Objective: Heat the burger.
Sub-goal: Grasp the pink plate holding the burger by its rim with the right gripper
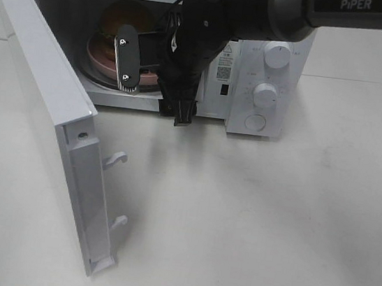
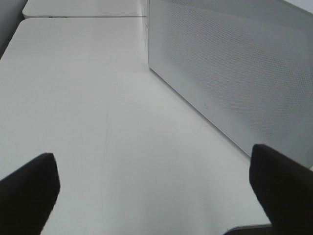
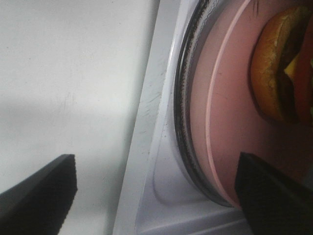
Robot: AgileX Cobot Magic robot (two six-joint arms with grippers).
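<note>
One big step looks done to me: the burger (image 1: 126, 18) sits on its pink plate (image 1: 100, 57) inside the microwave (image 1: 254, 88), on the round glass tray (image 3: 188, 147). The plate is in the left part of the opening, and the burger is toward the far side of it.

My right end effector (image 1: 151, 95) is at the mouth of the microwave, just in front of the plate. Its fingers (image 3: 44, 193) are spread wide and I see nothing between them. In the right wrist view one finger is over the counter (image 1: 237, 220) and the other is over the plate rim, so I think it has let go.

My left end effector (image 2: 156, 188) is also spread wide and holds nothing. It hangs over the bare counter on the outer side of the open door (image 2: 230, 73).

What is left, I think: pull the right arm out, swing the door (image 1: 46, 117) shut, then turn the knobs (image 1: 278, 56) on the right side to start the heat. The door stands wide open now, sticking out toward the near left.
</note>
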